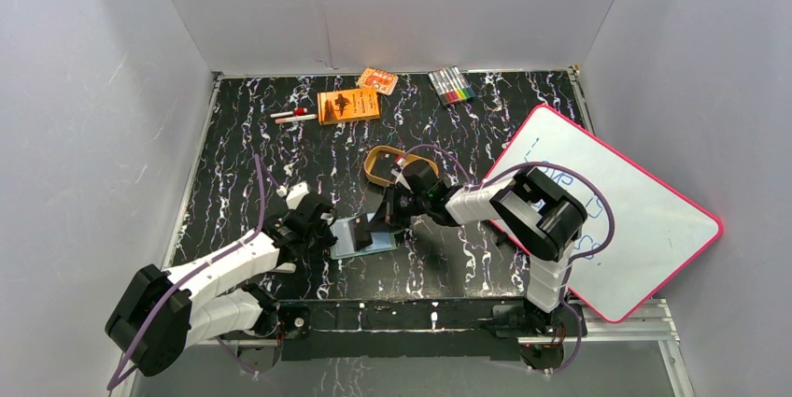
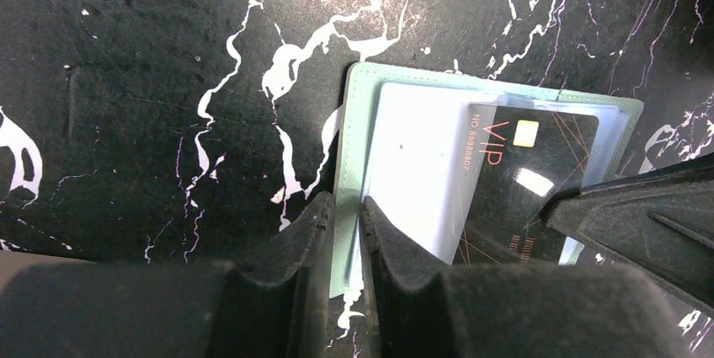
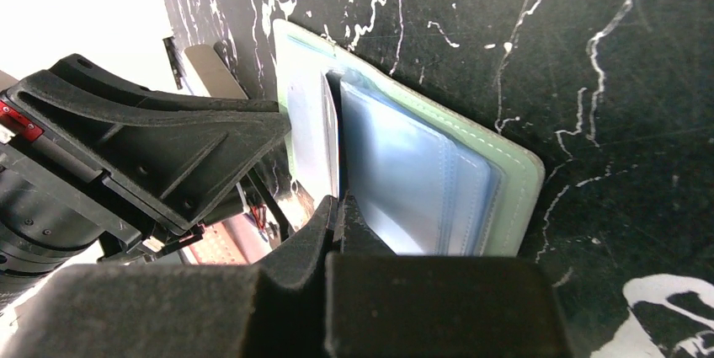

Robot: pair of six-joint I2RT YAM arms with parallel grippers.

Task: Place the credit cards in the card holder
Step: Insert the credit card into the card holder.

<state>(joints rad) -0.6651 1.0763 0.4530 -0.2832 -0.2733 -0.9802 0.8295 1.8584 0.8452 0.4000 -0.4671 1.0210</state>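
Observation:
The sage-green card holder (image 2: 358, 97) lies open on the black marbled table, its pale clear sleeves (image 3: 404, 173) fanned out. My left gripper (image 2: 347, 206) is slightly open over its left green edge, pinning it. A black credit card (image 2: 514, 181) marked VIP with a gold chip stands half inside one sleeve. My right gripper (image 3: 339, 202) is shut on that card's edge, and the card (image 3: 330, 130) shows edge-on in the right wrist view. From above, the left gripper (image 1: 322, 233) and the right gripper (image 1: 397, 215) meet over the card holder (image 1: 360, 240).
A golden oval tin (image 1: 388, 163) sits just behind the right gripper. An orange booklet (image 1: 348, 105), a small orange pack (image 1: 377, 80), markers (image 1: 450, 85) and pens (image 1: 293, 116) lie at the back. A pink-rimmed whiteboard (image 1: 616, 219) overhangs the right edge.

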